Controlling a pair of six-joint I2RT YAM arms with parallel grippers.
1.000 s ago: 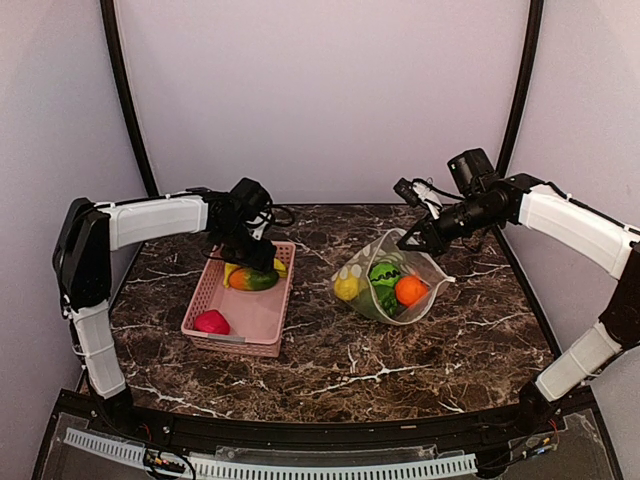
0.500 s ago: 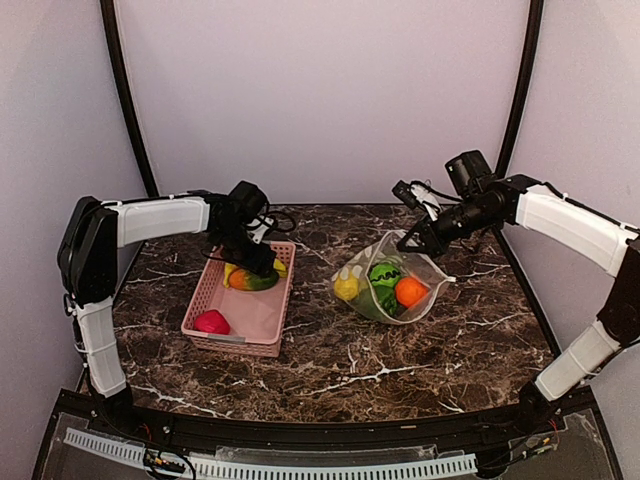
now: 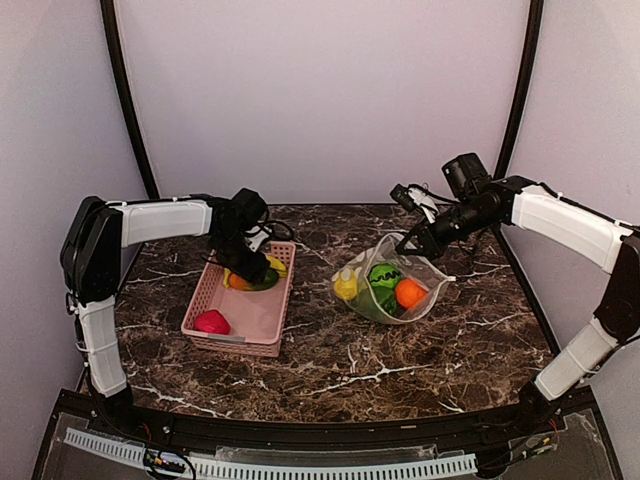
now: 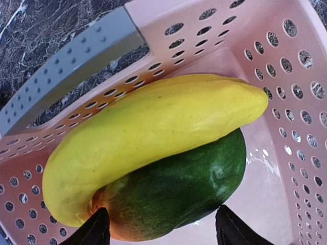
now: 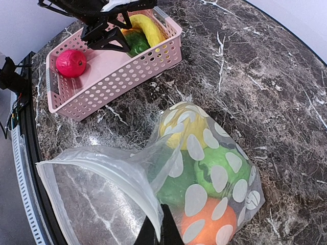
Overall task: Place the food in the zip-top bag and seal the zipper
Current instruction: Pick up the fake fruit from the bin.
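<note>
Lying in the far end of the basket (image 3: 240, 335), the banana (image 4: 153, 138) rested across a green piece (image 4: 179, 189); a magenta piece (image 3: 211, 321) sat alone at the near end. Over the preceding second the left gripper (image 4: 163, 232) had sunk from above this pair to their level, its fingers spread to either side of the green piece; contact could not be judged. A pick was thus probably imminent. The bag (image 3: 390, 285), right of the table's (image 3: 400, 350) centre, already held a yellow piece, green pieces and an orange. Its place was unchanged. The right gripper (image 5: 159, 229), fingers pressed together on the bag's edge, kept the mouth lifted and the zipper (image 5: 92, 155) unsealed. Three pieces remained to be loaded.
</note>
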